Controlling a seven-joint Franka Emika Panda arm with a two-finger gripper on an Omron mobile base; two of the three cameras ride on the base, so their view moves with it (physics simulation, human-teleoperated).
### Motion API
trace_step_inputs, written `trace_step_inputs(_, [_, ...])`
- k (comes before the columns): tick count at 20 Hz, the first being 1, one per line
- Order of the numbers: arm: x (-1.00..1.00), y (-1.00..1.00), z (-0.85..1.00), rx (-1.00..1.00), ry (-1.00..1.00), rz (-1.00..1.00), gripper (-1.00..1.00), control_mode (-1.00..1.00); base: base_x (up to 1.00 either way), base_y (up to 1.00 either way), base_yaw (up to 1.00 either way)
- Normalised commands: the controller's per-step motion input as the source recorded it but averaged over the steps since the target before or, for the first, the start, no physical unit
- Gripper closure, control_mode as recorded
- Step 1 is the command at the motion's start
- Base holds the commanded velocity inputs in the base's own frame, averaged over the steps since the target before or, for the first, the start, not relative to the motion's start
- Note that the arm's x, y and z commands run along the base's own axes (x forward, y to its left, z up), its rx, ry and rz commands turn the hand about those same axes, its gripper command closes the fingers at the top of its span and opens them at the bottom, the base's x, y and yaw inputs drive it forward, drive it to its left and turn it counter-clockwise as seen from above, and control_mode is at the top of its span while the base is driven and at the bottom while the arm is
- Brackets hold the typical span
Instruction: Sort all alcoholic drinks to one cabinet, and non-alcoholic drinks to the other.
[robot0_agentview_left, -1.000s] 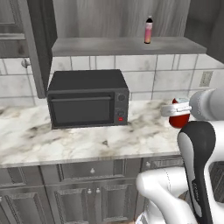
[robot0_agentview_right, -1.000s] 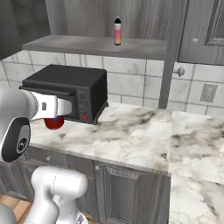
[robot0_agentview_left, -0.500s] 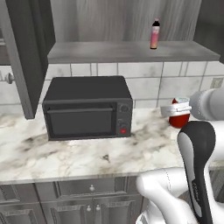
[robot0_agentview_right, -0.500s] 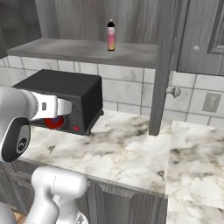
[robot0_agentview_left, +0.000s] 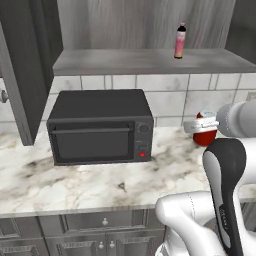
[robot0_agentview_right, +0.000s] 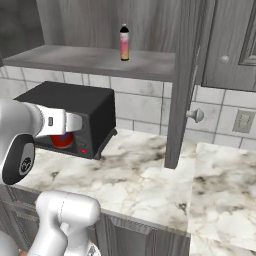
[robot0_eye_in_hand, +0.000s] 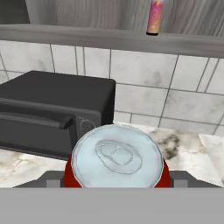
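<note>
The end effector (robot0_eye_in_hand: 114, 183) has the red soda can (robot0_eye_in_hand: 114, 161) between its jaws, which stand wide and closed on the can's body; the can's silver top faces the hand camera. In the left base view the can (robot0_agentview_left: 204, 134) hangs above the right part of the marble counter (robot0_agentview_left: 75, 180), to the right of the black microwave (robot0_agentview_left: 100, 125) and clear of it. Above the microwave, the open wall cabinet's shelf floor (robot0_agentview_left: 125, 62) carries the pink black-capped bottle (robot0_agentview_left: 180, 41), standing upright toward the right end and about midway from front to back.

The step in hand, by my reading, is carrying the can up to join that pink bottle, since both are non-alcoholic. To do it well, lift the can clear above the shelf's front edge before moving inward, so its base does not catch the lip. Keep the can upright throughout. Aim for the bare stretch of shelf left of the pink bottle, well apart from it, so neither the can nor the jaws knock it over. Watch the open dark door (robot0_agentview_right: 182, 85) hanging at the cabinet's right side when swinging the arm. Set the base flat on the shelf before letting go, then back straight out.
</note>
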Motion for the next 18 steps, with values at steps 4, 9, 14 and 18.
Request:
trace_step_inputs(4, [0.0, 0.0, 0.0, 0.0, 0.0, 0.0, 1.0, 1.0, 0.28, -0.2, 0.02])
trace_step_inputs(9, [0.0, 0.0, 0.0, 0.0, 0.0, 0.0, 1.0, 1.0, 0.12, -0.04, 0.01])
trace_step_inputs(14, [0.0, 0.0, 0.0, 0.0, 0.0, 0.0, 1.0, 1.0, 0.01, 0.0, 0.0])
trace_step_inputs(18, [0.0, 0.0, 0.0, 0.0, 0.0, 0.0, 1.0, 1.0, 0.0, 0.0, 0.0])
